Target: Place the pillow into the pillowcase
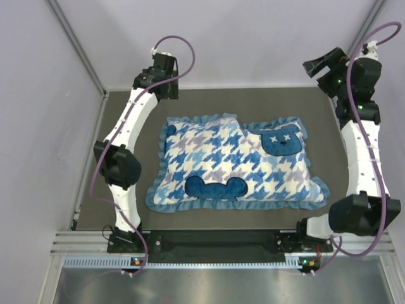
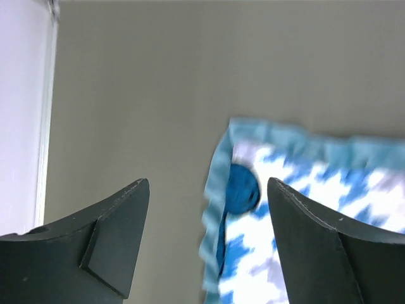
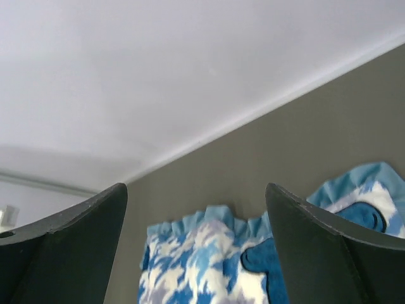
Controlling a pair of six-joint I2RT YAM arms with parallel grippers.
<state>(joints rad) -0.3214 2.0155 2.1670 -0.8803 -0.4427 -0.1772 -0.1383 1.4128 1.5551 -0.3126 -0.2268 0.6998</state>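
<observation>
pillowcase [image 1: 237,164] lies flat mid-mat [image 1: 253,101], long axis left-right, parallel to the mat's near edge. Houndstooth side up, blue ruffle all round. Bear-face patch [image 1: 281,142] sits in the end toward the mat's right edge, ears pointing to the mat's far edge; second bear patch [image 1: 215,187] along the side nearest the mat's near edge. Case looks puffed out, pillow itself not visible. Left gripper [image 2: 207,183] above the mat's far-left corner, jaws spread, nothing between them. Right gripper [image 3: 196,187] above the mat's far-right corner, jaws also spread and empty.
</observation>
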